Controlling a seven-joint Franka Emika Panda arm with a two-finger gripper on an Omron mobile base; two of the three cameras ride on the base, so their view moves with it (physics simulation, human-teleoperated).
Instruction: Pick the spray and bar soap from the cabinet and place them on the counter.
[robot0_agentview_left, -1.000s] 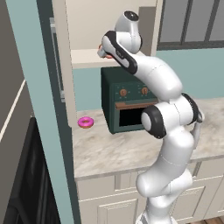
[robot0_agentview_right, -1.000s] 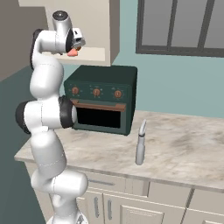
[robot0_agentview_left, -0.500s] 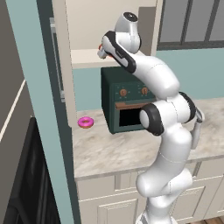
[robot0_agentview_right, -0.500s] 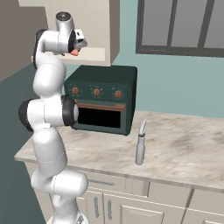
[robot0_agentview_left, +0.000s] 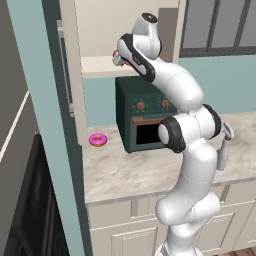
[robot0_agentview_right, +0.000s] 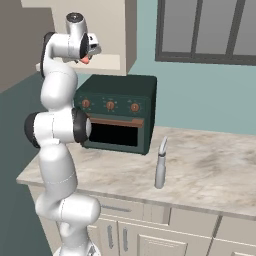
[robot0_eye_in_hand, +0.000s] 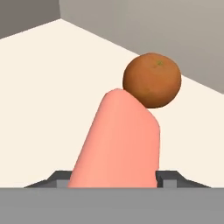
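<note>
On the cream shelf of the cabinet (robot0_agentview_left: 97, 65) lies the salmon-pink bar soap (robot0_eye_in_hand: 118, 144). My gripper (robot0_eye_in_hand: 113, 178) reaches into the cabinet and is shut on it, a dark fingertip (robot0_eye_in_hand: 59, 177) pressing each long side. From the right base, the gripper (robot0_agentview_right: 90, 52) is at the shelf edge with a bit of the bar soap (robot0_agentview_right: 85, 60) showing under it. The grey spray (robot0_agentview_right: 161, 167) stands upright on the beige counter (robot0_agentview_right: 210, 165), right of the oven; in the left base view the spray (robot0_agentview_left: 223, 150) is partly behind my arm.
An orange-brown ball (robot0_eye_in_hand: 152, 80) sits on the shelf just behind the soap. A dark-green oven (robot0_agentview_right: 120, 112) stands under the cabinet. A pink donut (robot0_agentview_left: 97, 140) lies on the counter left of it. The open cabinet door (robot0_agentview_left: 72, 75) hangs at the left.
The jaws have come in from wide open onto the bar soap. The arm has shifted slightly and the base has stayed where it was.
</note>
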